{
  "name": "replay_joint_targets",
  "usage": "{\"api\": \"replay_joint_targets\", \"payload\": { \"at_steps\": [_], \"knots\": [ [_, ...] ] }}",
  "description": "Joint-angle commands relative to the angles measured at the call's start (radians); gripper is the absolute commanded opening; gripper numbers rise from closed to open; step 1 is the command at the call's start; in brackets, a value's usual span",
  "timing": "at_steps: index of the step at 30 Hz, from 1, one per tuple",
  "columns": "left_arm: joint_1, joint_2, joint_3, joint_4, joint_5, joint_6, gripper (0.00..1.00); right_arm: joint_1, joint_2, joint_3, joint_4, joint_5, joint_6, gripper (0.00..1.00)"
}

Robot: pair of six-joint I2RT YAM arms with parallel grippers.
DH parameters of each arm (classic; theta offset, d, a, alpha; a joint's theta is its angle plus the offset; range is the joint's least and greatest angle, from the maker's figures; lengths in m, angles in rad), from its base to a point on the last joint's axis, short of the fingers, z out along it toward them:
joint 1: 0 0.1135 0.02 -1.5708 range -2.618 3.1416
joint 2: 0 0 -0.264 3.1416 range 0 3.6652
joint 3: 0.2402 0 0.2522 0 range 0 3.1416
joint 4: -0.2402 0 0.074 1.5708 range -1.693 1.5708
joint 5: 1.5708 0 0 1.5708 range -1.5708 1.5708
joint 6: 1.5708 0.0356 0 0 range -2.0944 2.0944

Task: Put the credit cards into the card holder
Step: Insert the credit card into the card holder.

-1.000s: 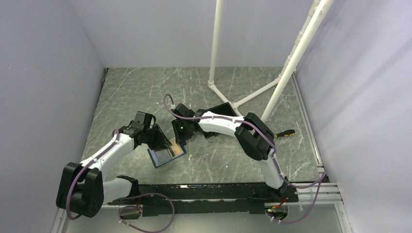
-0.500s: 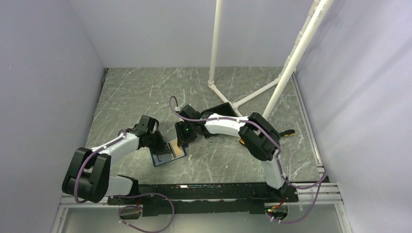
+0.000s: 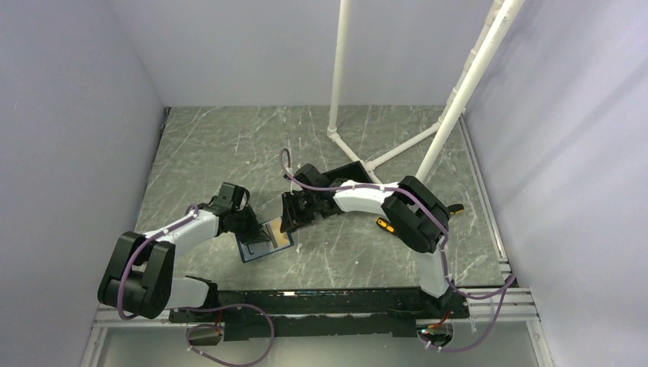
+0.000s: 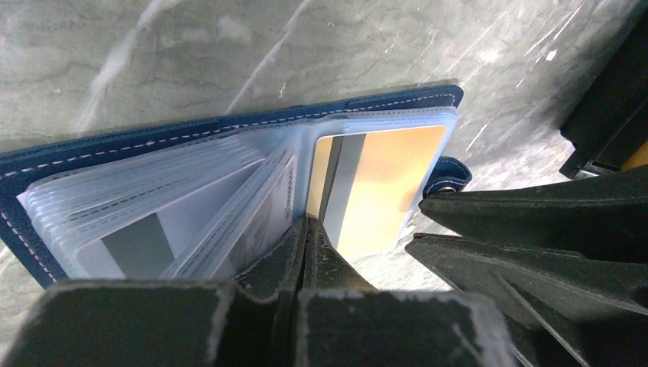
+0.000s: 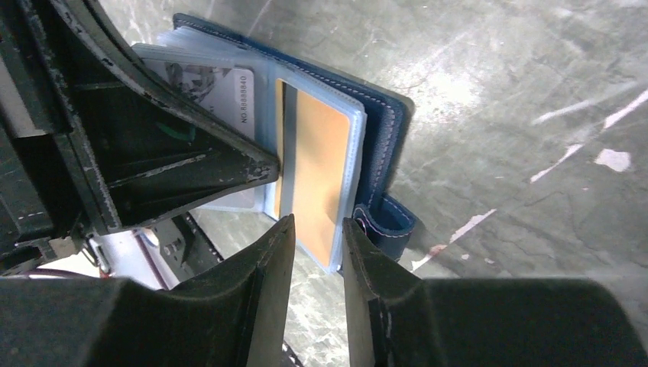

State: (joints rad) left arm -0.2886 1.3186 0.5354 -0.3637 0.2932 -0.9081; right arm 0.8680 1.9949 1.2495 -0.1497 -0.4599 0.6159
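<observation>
The card holder [image 4: 153, 134] lay open flat on the table [image 4: 229, 46], its clear sleeves [image 4: 115, 199] fanned upward. The orange-gold card [image 4: 390, 183] sat in the sleeve on the holder's snap-tab side, nearly home, and a whitish card [image 5: 229, 92] showed in a sleeve on the holder's other half. The left gripper [image 4: 307, 229] was clenched, its joined tips pressed at the holder's centre fold; whether they pinched a sleeve edge could not be told. The right gripper [image 5: 315, 229] hovered at the open end of the holder's orange-card sleeve with its jaws parted and nothing clamped between them. The step in hand looked like seating that card fully. To do it well, the left tips should bear down on the holder's fold so the wallet could not slide or flip shut, while the right gripper nudged the card's exposed end straight along the sleeve, square to the holder's long edges. A skewed push would likely wedge a corner against the sleeve seam. Pressure ought to be light, since the thin plastic could buckle, and the right fingers should stay clear of the holder's snap tab [image 5: 390, 222].
</observation>
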Motion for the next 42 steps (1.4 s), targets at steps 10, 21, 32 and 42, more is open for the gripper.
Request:
{"api": "replay_joint_targets", "payload": {
  "at_steps": [10,21,32,42],
  "knots": [
    [0.002,-0.003,-0.059,-0.044,-0.094,0.003,0.0,-0.004,-0.016,0.01,0.038,-0.036,0.003,0.33],
    [0.002,0.004,-0.056,-0.038,-0.091,0.003,0.0,0.002,-0.019,0.001,0.017,-0.026,-0.008,0.32],
    [0.002,-0.007,-0.061,-0.038,-0.091,0.0,0.0,0.002,-0.015,-0.008,0.07,-0.086,0.009,0.31],
    [0.003,-0.017,-0.067,-0.042,-0.091,-0.002,0.0,-0.001,-0.026,0.004,-0.016,-0.013,0.006,0.32]
  ]
}}
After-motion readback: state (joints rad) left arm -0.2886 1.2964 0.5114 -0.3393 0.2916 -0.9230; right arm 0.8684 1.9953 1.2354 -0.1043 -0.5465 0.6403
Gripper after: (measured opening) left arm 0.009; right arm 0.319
